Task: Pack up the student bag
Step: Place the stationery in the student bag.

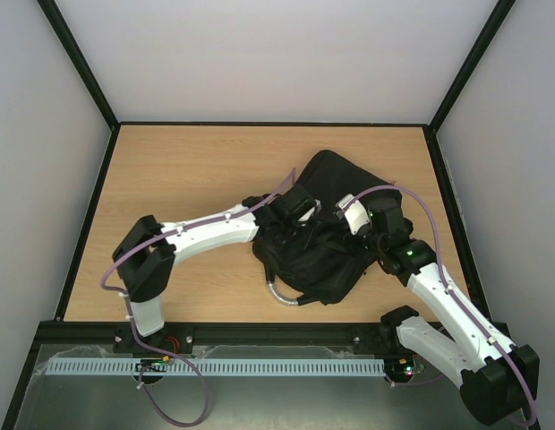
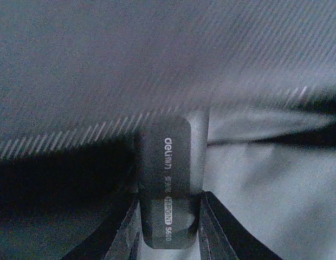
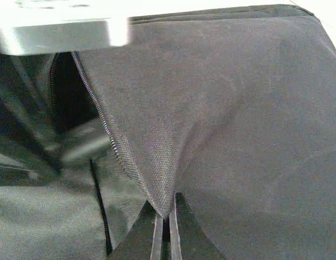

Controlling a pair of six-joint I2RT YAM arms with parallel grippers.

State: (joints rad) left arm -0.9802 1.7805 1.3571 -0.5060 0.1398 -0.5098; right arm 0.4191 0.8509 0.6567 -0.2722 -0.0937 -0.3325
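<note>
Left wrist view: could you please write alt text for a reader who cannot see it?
A small dark case printed "deli" sits clamped between the two black fingers of the left gripper, pointing away from the camera. Blurred grey and black fabric of the student bag fills the rest of the frame.

- One student bag (image 1: 322, 264) is counted.
- One dark grey block (image 2: 167, 173), printed "deli", is counted.
- Two tools are counted: the left tool (image 1: 304, 208) and the right tool (image 1: 347, 213).
- One wooden worktop (image 1: 188, 179) is counted.
</note>
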